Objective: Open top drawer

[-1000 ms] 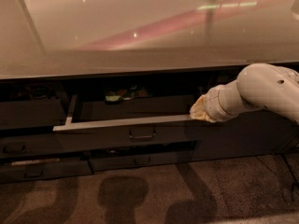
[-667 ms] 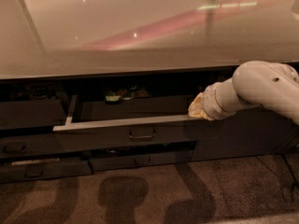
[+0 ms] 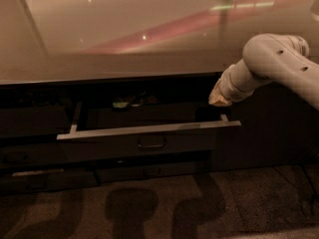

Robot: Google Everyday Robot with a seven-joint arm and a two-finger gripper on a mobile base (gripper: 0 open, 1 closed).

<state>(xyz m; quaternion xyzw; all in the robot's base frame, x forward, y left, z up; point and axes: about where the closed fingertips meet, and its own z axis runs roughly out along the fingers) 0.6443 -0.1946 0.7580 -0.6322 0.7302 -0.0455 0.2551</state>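
Observation:
The top drawer [image 3: 149, 143] stands pulled out from under the counter, its pale top rim running from left to right and its small rectangular pull handle [image 3: 152, 144] at the middle of the dark front. A few small items [image 3: 127, 102] lie in its shadowed interior. My gripper [image 3: 219, 97], on the end of the white arm [image 3: 274, 59], hangs just above the drawer's right rear corner, apart from the front rim and not touching the handle.
A glossy countertop [image 3: 124, 34] overhangs the drawer. A narrower lower drawer [image 3: 149, 172] sits shut beneath. A dark cabinet front [image 3: 264, 133] stands to the right. Speckled floor [image 3: 164, 208] carries the arm's shadows.
The arm has lifted, taking the gripper up and slightly right, away from the drawer's right end. The drawer stays pulled out by the same amount.

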